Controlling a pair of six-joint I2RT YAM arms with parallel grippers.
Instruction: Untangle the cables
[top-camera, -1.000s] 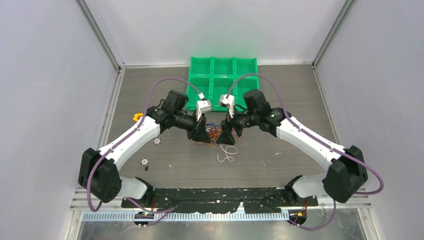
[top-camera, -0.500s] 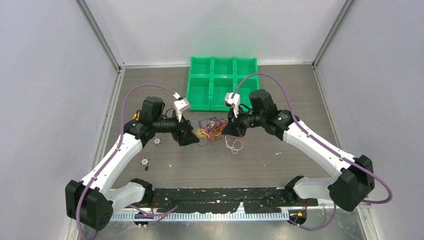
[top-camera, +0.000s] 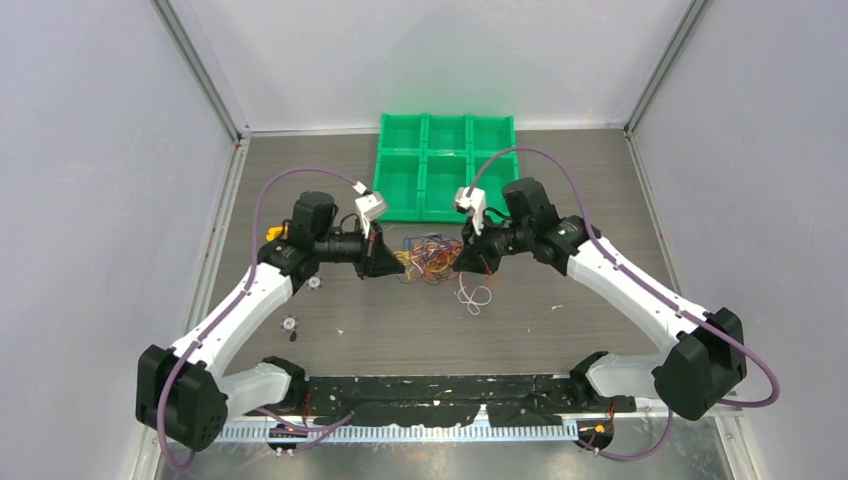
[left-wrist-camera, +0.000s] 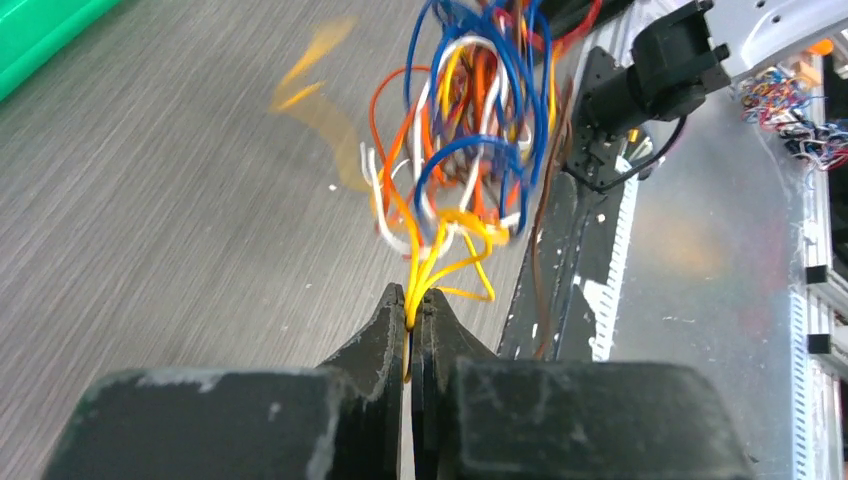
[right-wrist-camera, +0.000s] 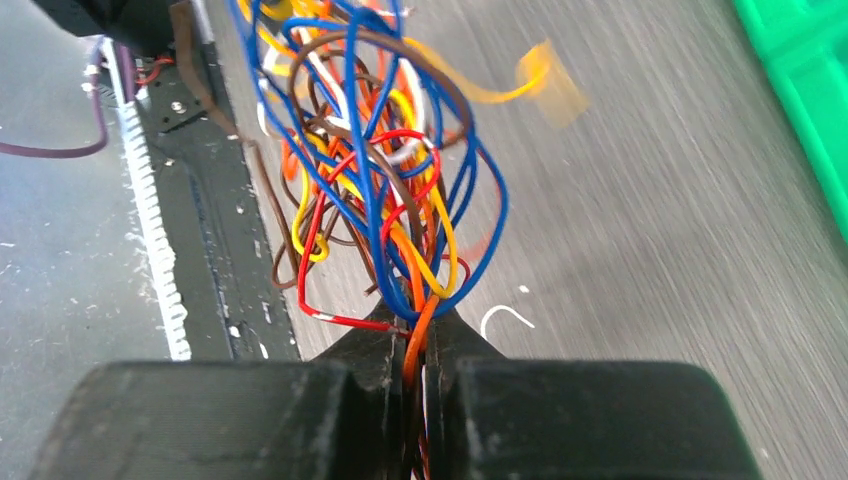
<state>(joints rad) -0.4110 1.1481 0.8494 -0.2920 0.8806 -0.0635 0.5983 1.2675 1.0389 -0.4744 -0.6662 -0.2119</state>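
Left gripper (left-wrist-camera: 410, 300) is pinched fully shut on a few yellow strands at one edge of the cables (left-wrist-camera: 465, 150). The right gripper (right-wrist-camera: 420, 322) faces it from the other side, jaws closed on orange and red strands of the same bundle. The cables stretch between them as one knotted ball of blue, orange, yellow, red, white and brown loops; it sits over the middle of the counter (top-camera: 560, 200), just in front of a green compartment tray (top-camera: 445, 165). Nothing stands between the grippers but the tangle itself. A white loop of wire (top-camera: 475, 295) hangs from the bundle, below the right gripper. Two small bits (top-camera: 313, 283) rest near the left arm. The counter is grey wood-grain, enclosed by pale walls.
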